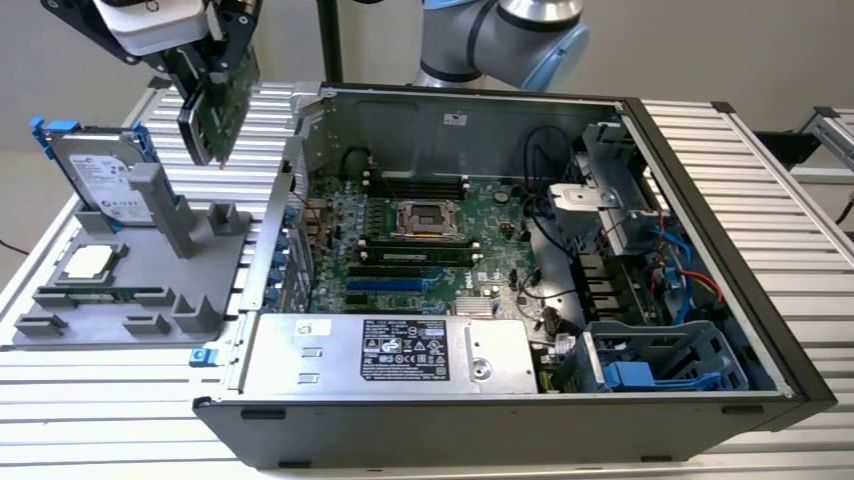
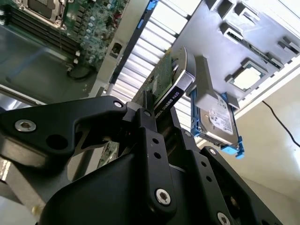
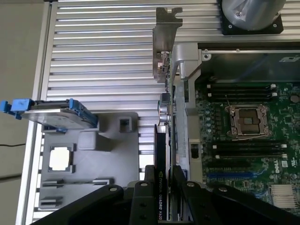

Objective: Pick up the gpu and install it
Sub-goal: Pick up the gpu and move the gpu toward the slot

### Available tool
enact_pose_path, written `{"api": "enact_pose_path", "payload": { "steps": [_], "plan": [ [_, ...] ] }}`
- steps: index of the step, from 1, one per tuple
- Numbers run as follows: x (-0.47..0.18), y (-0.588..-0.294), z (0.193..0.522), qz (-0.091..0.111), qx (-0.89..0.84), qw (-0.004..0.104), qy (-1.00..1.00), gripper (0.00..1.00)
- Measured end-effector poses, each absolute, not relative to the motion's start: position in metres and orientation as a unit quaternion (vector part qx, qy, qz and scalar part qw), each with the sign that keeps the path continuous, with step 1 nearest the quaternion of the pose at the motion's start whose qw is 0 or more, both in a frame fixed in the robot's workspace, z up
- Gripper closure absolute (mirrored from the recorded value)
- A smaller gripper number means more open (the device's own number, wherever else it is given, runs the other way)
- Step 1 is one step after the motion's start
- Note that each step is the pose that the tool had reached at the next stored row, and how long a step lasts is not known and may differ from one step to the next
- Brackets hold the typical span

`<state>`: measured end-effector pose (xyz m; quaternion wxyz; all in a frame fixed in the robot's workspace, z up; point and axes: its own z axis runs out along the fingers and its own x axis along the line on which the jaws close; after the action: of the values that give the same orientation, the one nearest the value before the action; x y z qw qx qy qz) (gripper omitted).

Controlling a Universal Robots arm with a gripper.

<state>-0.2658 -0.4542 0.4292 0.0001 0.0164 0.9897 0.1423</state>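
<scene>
Gripper (image 3: 164, 186) sits closest in both wrist views, its black fingers (image 2: 146, 123) pinched narrow on the gpu (image 3: 165, 108). The card is held edge-on, with its green board on one side, its black cooler on the other and its silver bracket (image 3: 164, 42) at the far end. In the exterior view the gpu (image 1: 220, 105) hangs in the air at the left, clear of everything beneath it.

Below lies a grey fixture tray (image 1: 80, 330). An upright hard drive (image 1: 100, 170) in a blue frame stands on it, just beside the card's path. A square processor chip (image 1: 90, 262) and a thin memory stick (image 1: 107, 295) lie flat nearer the tray's front.

Next, toward the exterior view's right, the open computer case (image 1: 467, 120) lies on a slatted metal table (image 1: 107, 420). Its slotted rear wall (image 1: 287, 230) rises between the card and the motherboard (image 1: 400, 240). A silver power supply (image 1: 387, 350) fills the near edge, and cables and a drive cage (image 1: 667, 360) crowd the far right. The robot arm (image 1: 494, 40) stands behind the case.
</scene>
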Motion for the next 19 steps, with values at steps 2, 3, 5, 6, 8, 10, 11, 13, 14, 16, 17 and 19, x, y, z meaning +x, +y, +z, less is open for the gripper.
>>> {"api": "enact_pose_path", "payload": {
  "steps": [2,3,5,6,8,10,11,13,14,16,17,19],
  "plan": [
    [-0.263,-0.454,0.429,0.142,0.016,0.000,0.990,1.00],
    [-0.261,-0.454,0.429,0.142,0.016,0.000,0.990,1.00],
    [-0.258,-0.454,0.429,0.142,0.016,0.000,0.990,1.00],
    [-0.257,-0.454,0.429,0.142,0.016,0.000,0.990,1.00],
    [-0.253,-0.454,0.429,0.142,0.016,0.000,0.990,1.00],
    [-0.251,-0.454,0.429,0.142,0.016,0.000,0.990,1.00],
    [-0.249,-0.454,0.429,0.142,0.016,0.000,0.990,1.00],
    [-0.247,-0.454,0.429,0.142,0.016,0.000,0.990,1.00],
    [-0.246,-0.454,0.429,0.142,0.016,0.000,0.990,1.00],
    [-0.243,-0.454,0.429,0.142,0.016,0.000,0.990,1.00],
    [-0.242,-0.454,0.429,0.142,0.016,0.000,0.990,1.00],
    [-0.239,-0.454,0.429,0.142,0.016,0.000,0.990,1.00]
  ]
}}
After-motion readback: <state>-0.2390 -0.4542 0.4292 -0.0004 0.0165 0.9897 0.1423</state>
